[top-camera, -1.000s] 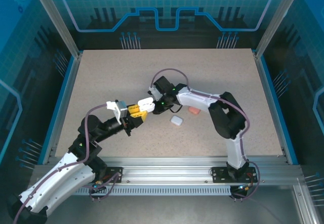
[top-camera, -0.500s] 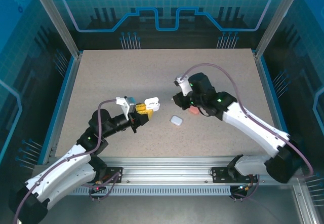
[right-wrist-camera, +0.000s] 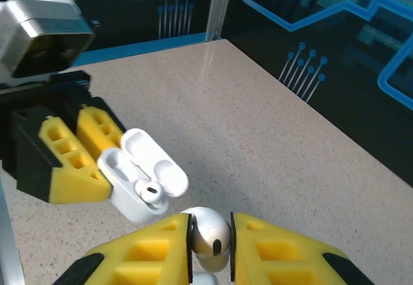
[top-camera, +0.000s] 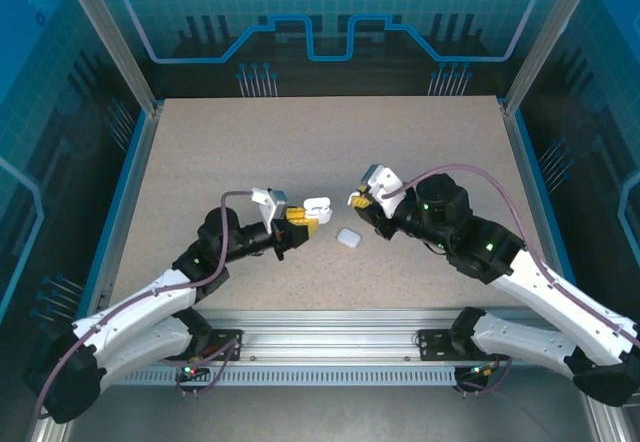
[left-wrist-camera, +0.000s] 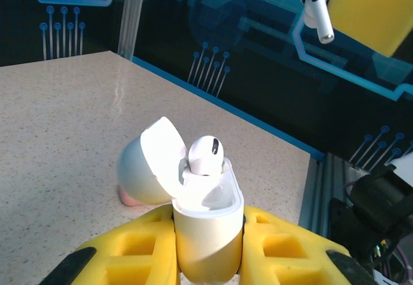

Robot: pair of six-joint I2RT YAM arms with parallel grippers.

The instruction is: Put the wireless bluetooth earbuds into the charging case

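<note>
You'll find the white charging case (left-wrist-camera: 208, 233) standing upright at the bottom centre of the left wrist view. Its lid is flipped open to the left, and its body is clamped in the left tool (left-wrist-camera: 208, 259). One white earbud (left-wrist-camera: 205, 155) sits in one of its sockets, rounded head up. A second white earbud (right-wrist-camera: 208, 233) is pinched in the right tool (right-wrist-camera: 210, 246) at the bottom centre of the right wrist view. Its stem seems to point downward, though the tool hides most of it.
</note>
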